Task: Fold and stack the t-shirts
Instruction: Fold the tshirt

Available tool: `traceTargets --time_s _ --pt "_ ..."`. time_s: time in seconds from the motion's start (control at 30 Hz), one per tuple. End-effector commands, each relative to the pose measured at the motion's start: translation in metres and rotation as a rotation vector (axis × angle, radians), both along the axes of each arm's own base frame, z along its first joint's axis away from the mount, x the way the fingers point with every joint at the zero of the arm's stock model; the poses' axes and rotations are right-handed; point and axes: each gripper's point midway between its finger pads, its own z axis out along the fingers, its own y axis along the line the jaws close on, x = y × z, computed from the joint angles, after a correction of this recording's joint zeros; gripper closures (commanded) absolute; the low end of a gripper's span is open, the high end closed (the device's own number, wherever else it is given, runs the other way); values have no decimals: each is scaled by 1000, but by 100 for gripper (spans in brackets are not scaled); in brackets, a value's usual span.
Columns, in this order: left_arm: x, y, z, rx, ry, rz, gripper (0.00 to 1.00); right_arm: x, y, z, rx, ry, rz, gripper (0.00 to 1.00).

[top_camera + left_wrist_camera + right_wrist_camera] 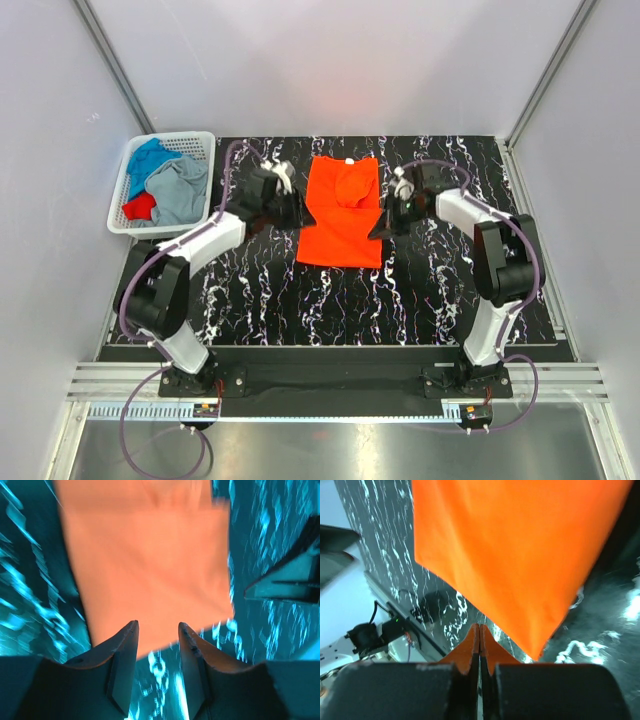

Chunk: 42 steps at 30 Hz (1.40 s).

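From above, the orange t-shirt [340,215] is lying folded narrow at the centre of the table [300,300], with the left gripper [290,205] hanging at its 9 o'clock and the right gripper [385,222] at its 3 o'clock. The basket [120,200] at 10 o'clock is holding a blue t-shirt [150,158], a grey t-shirt [180,195] and a red t-shirt [140,208]. At the left wrist, the left gripper [157,627] is standing with its jaws apart and nothing between them, the orange t-shirt [150,555] lying at 12 o'clock. At the right wrist, the right gripper [479,627] is pressing its jaws together, the orange t-shirt [520,545] spreading at 12 o'clock.
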Motion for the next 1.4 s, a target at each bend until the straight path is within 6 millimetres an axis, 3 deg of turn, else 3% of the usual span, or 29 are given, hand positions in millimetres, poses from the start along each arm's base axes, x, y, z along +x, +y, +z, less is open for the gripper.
traceTargets --time_s 0.0,0.13,0.2,0.37,0.47,0.6,0.67,0.83,0.9,1.03,1.2,1.37 --pt "-35 -20 -29 -56 94 -73 58 -22 13 -6 91 41 4 100" --pt "-48 -24 -57 -50 140 -76 58 -36 5 -49 43 108 -30 100" --pt "-52 -18 -82 -10 189 -53 58 -42 -3 -72 -4 138 -55 99" --pt "-52 10 -116 148 250 56 59 -47 -13 -93 -60 155 -72 99" --pt "-55 26 -124 223 269 106 59 -51 -24 -101 -128 173 -87 100" --pt "-56 30 -116 236 253 109 58 -53 -30 -100 -151 177 -101 99" --pt "-57 24 -100 199 242 88 57 -56 -30 -98 -152 183 -96 97" --pt "-57 10 -37 91 159 36 50 -52 -30 -62 -136 118 -110 87" --pt "-53 11 -24 85 142 38 46 -48 -30 -46 -134 92 -120 87" --pt "-56 13 -41 71 220 33 47 -47 -27 -40 -110 95 -123 84" --pt "-61 17 -65 70 268 47 47 -59 -33 -62 -146 129 -127 81" --pt "-65 27 -81 111 290 91 48 -67 -44 -94 -223 192 -151 85"
